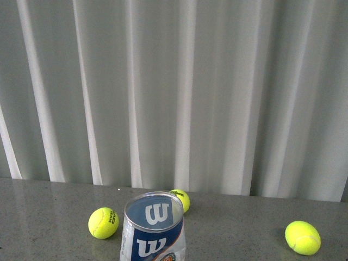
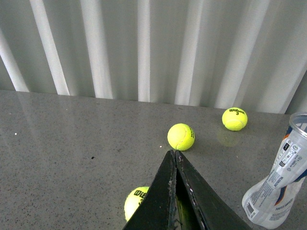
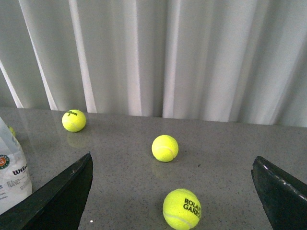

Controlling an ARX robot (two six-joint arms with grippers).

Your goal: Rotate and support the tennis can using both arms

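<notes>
The tennis can (image 1: 154, 231) stands at the near middle of the grey table, a clear tube with a navy label, a white "W" and a silvery rim at its top. Neither arm shows in the front view. In the left wrist view my left gripper (image 2: 173, 152) is shut with nothing between its black fingers, and the tennis can (image 2: 280, 189) leans off to one side, apart from it. My right gripper (image 3: 172, 159) is open wide, fingers (image 3: 72, 191) far apart. The tennis can (image 3: 12, 175) is just outside one finger, not touching.
Five yellow-green balls lie on the table: one (image 1: 103, 223) left of the can, one (image 1: 180, 199) behind it, one (image 1: 302, 237) far right, two nearer. A ball marked Roland Garros (image 3: 182, 209) sits between my right fingers. White curtains (image 1: 174, 92) hang behind the table.
</notes>
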